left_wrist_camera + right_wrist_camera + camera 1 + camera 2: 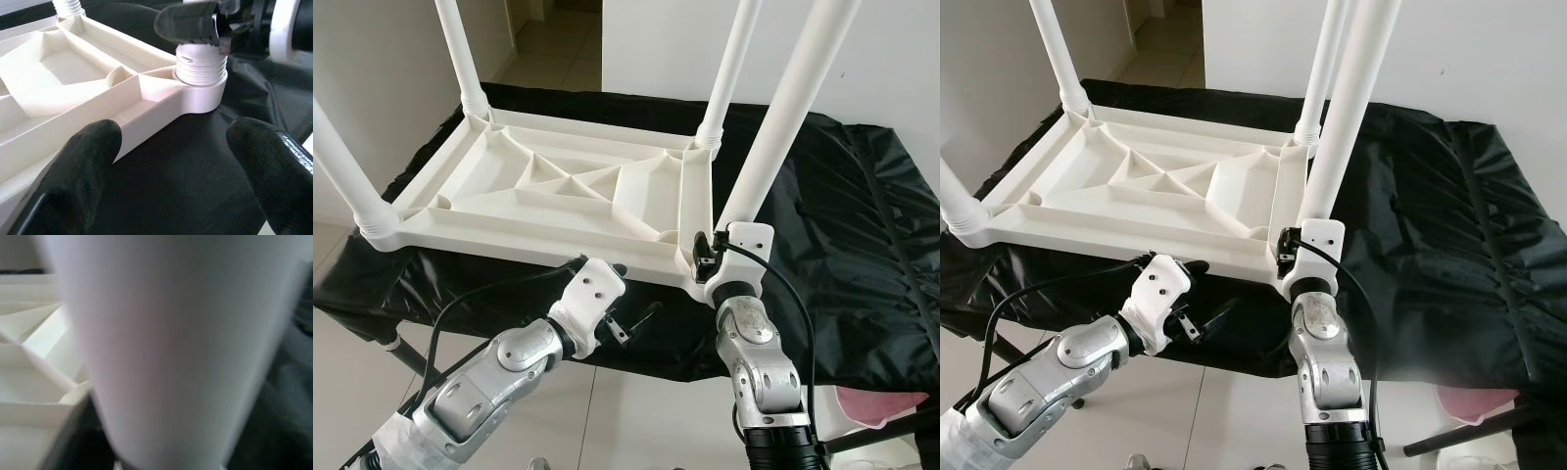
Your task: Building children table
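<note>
A white plastic children's table (558,186) lies upside down on a black cloth (842,215). Legs stand up at its far left (462,54), far right (729,69) and near left (342,166) corners. The near-right leg (783,108) leans slightly, with its threaded end (201,66) in the corner socket (200,95). My right gripper (713,253) is shut on this leg just above the socket. My left gripper (634,292) is open, low in front of the table's near edge; its fingers (83,161) point at that same corner and hold nothing.
The cloth-covered surface ends just before my arms, with pale tiled floor (636,421) below. A black stand leg (406,357) slants under its left end. A pink object (881,401) lies low right. White walls stand behind, and a doorway (548,39) opens at the back left.
</note>
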Tool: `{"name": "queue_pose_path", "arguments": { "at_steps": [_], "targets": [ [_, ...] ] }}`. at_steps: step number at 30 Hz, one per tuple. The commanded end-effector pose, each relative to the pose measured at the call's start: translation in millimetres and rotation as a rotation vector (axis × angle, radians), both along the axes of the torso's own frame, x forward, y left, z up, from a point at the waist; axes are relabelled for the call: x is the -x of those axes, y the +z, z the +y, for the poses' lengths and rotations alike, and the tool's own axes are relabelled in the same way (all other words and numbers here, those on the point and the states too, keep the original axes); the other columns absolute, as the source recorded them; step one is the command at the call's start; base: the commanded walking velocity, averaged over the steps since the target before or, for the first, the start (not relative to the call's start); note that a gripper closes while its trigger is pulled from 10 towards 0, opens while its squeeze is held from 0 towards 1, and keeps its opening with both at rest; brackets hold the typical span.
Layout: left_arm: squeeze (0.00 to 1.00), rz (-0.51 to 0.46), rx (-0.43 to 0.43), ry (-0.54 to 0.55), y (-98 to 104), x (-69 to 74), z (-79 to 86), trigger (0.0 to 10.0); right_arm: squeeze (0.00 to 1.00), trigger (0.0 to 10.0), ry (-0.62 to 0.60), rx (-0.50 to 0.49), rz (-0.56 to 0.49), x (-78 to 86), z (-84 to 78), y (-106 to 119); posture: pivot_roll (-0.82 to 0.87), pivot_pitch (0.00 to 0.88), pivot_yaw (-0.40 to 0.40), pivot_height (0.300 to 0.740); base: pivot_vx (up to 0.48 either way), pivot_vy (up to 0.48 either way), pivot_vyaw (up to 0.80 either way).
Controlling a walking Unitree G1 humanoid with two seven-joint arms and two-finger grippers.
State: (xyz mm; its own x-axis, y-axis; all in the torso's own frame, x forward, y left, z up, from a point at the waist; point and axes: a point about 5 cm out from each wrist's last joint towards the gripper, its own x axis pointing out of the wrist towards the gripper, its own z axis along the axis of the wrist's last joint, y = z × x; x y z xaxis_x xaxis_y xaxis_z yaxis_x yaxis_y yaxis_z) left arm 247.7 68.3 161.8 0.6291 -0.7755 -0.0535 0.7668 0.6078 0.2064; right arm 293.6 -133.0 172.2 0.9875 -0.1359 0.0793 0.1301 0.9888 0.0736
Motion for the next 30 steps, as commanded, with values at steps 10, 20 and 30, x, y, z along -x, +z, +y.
{"name": "queue_pose_path", "arguments": {
  "at_steps": [10,20,30],
  "targets": [
    [0.0,0.022,-0.035,-0.224,0.5,8.9,-5.1,10.0,1.0,10.0,0.048,-0.023,-0.046,1.8,-8.6,3.3,0.0,0.097,-0.002,0.74,0.0,0.0,0.0],
    [0.0,0.003,-0.041,-0.195,4.2,2.1,-0.8,10.0,0.0,10.0,0.314,0.083,-0.044,-10.7,-16.2,-4.0,0.01,0.099,0.001,0.74,0.0,0.0,0.0],
    [0.0,-0.016,-0.038,-0.183,6.6,-2.2,-0.4,10.0,0.0,10.0,0.419,0.082,-0.076,-9.7,-15.2,-4.8,-0.01,0.096,0.009,0.74,0.0,0.0,0.0]
  ]
}}
